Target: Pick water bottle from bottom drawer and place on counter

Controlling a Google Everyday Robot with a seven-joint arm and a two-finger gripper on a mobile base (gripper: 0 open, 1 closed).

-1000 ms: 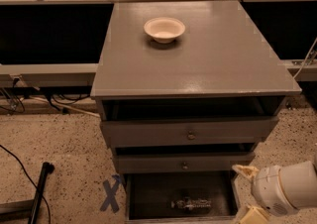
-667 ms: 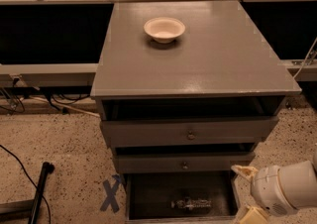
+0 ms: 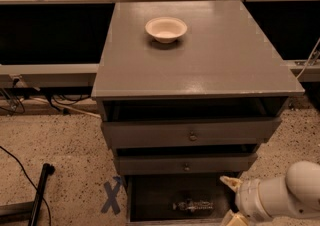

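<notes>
The water bottle (image 3: 192, 205) lies on its side in the dark inside of the open bottom drawer (image 3: 150, 197), near the frame's lower edge. Above it the broad grey counter (image 3: 210, 65) tops the cabinet. My gripper (image 3: 231, 200) comes in from the lower right on a white arm. Its pale fingers (image 3: 229, 183) stand just right of the bottle, by the drawer's right side, apart from the bottle. Nothing is held between the fingers, and they look spread.
A white bowl (image 3: 166, 29) sits on the counter toward the back. Two shallower knobbed drawers (image 3: 192, 134) stick out slightly above the bottom one. A blue X (image 3: 111, 197) marks the floor at left, near a black pole (image 3: 39, 192) and cables.
</notes>
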